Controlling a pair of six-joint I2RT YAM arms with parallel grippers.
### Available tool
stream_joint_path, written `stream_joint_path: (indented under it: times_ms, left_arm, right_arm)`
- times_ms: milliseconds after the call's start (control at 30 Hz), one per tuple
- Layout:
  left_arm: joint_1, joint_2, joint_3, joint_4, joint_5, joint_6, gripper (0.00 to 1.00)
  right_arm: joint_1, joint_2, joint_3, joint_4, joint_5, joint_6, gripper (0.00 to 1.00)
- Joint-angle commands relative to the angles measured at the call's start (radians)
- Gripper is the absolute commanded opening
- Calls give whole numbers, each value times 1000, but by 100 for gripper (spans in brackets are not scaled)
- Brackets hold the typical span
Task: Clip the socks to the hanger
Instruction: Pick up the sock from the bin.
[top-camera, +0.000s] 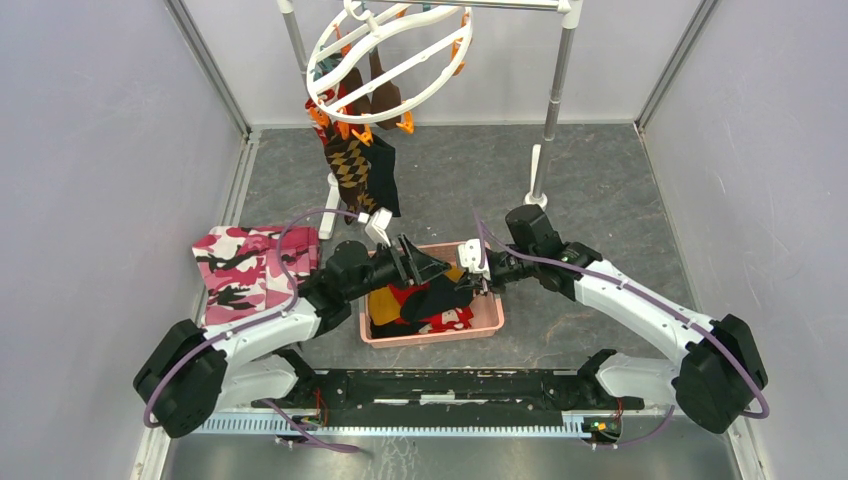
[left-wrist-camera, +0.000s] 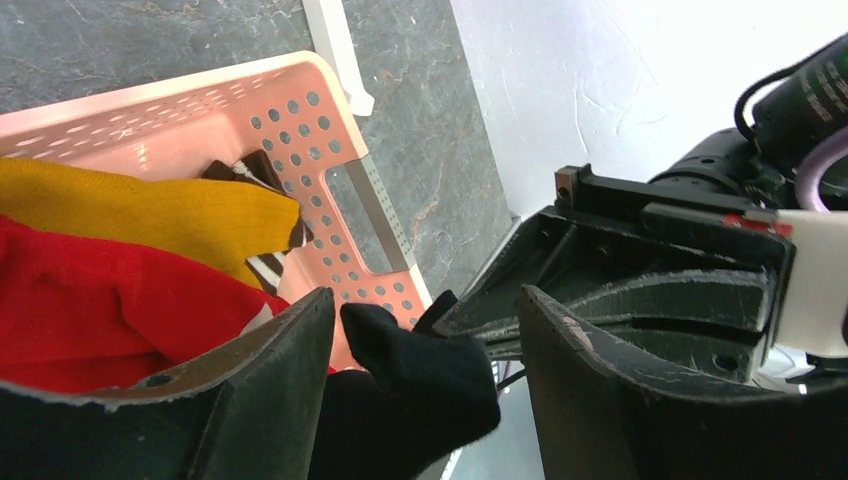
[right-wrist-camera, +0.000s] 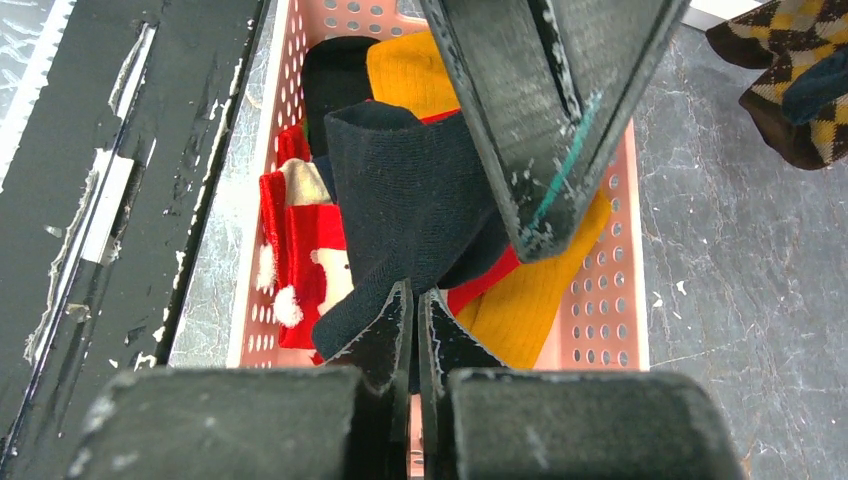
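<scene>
hanger (top-camera: 345, 112): top cut by upper edge | socks (top-camera: 440, 322) in basket (top-camera: 430, 336): mostly covered from above

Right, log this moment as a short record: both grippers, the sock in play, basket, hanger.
left gripper: open, jaws either side of the dark sock's end
right gripper: shut on the dark sock
dark sock: hanging from the right gripper only, above the basket
basket: pink, holds a red sock, a yellow sock and others
hanger: on the rack, argyle sock clipped on beside darker ones
cloth: camouflage, left of the basket
</scene>
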Motion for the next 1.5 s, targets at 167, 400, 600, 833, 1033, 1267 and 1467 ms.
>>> stream_joint_path:
  times_ms: [167, 400, 600, 833, 1033, 1267, 1467]
  left_arm:
    - [3, 61, 64, 6, 40, -43, 30]
    - [3, 31, 56, 21, 60, 47, 2]
    - [3, -75, 5, 78, 176, 612, 2]
    - [0, -240, -207, 366, 330, 1114, 2]
    - [-2, -225, -213, 484, 491, 1241, 2]
    - [-6, -99, -151, 654, 577, 1166, 2]
    - [-24, -1, -109, 799, 631, 1062, 2]
  right_arm:
    - [18, -10, 28, -2, 40, -25, 0]
    - [18, -10, 32, -18, 22, -36, 6]
    - [-18, 15, 96, -147, -147, -86, 50]
    - [-116, 18, 100, -162, -293, -50, 69]
    - [-131, 7, 60, -54, -321, 64, 77]
    - [-120, 38, 42, 5, -392, 126, 76]
    - [-101, 26, 39, 20, -395, 137, 74]
